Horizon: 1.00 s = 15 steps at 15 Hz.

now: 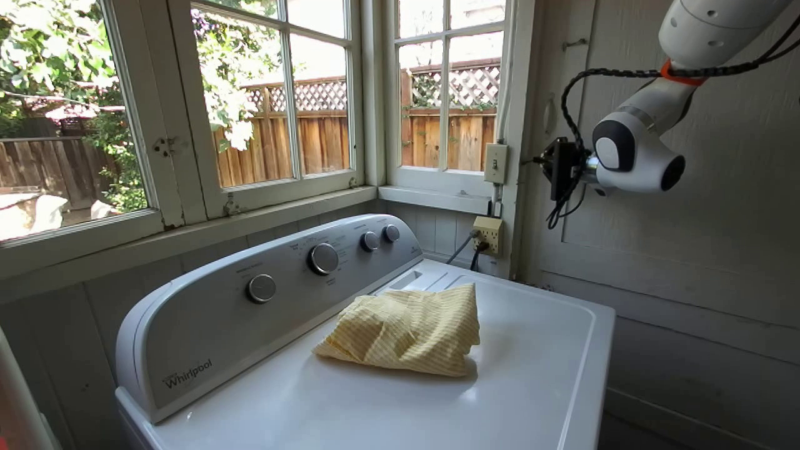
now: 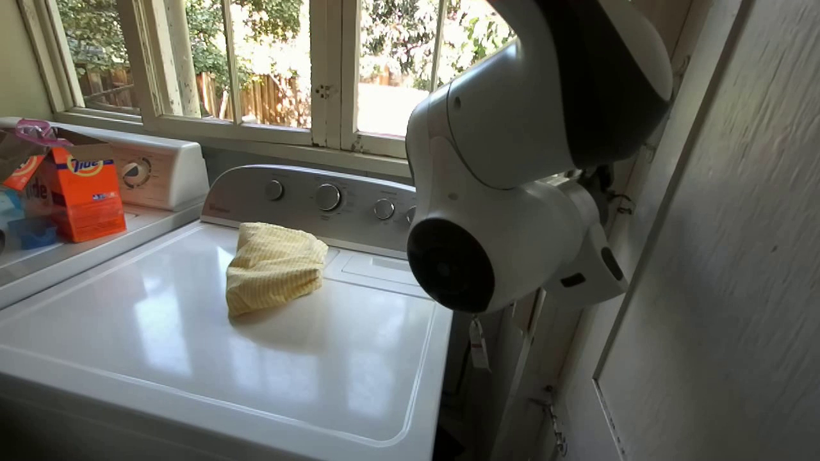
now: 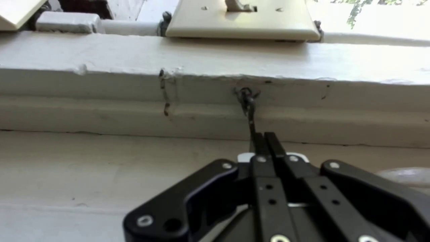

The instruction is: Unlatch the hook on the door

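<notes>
The hook is a thin dark metal rod hanging from an eye on the pale frame edge in the wrist view. It runs down to my fingertips; its far part is hidden behind the finger. My gripper has its fingers together with only a narrow gap, and the rod is most likely held between them. In an exterior view the gripper points at the frame beside the door. The door also shows in an exterior view and in the wrist view. In that exterior view the arm mostly hides the gripper.
A light switch and an outlet box are on the frame near the gripper. A door handle is at the right of the wrist view. A white washer with a yellow cloth stands below. Another latch is lower down.
</notes>
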Motion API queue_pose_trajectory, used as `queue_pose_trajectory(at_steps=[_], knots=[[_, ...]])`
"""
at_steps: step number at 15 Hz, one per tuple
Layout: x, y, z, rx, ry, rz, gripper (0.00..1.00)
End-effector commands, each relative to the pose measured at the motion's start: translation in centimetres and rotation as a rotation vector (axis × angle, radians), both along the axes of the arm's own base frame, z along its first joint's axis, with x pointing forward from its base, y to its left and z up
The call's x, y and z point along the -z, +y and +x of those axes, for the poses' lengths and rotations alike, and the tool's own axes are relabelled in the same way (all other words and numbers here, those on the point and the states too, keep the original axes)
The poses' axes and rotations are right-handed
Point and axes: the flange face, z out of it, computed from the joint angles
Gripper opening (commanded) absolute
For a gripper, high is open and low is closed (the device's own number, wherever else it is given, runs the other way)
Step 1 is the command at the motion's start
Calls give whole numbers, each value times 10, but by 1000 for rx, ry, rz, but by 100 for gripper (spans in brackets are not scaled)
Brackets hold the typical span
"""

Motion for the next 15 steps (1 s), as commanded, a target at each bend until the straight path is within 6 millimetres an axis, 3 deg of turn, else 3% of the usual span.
queue_pose_trajectory(at_steps=[1, 10, 11, 13, 15], knots=[[-19, 9, -13, -7, -21, 1, 1], [-39, 18, -29, 37, 43, -11, 2], [-41, 17, -30, 41, 51, -22, 28], [-45, 17, -30, 44, 51, -24, 30], [-48, 19, -27, 36, 55, -34, 45]])
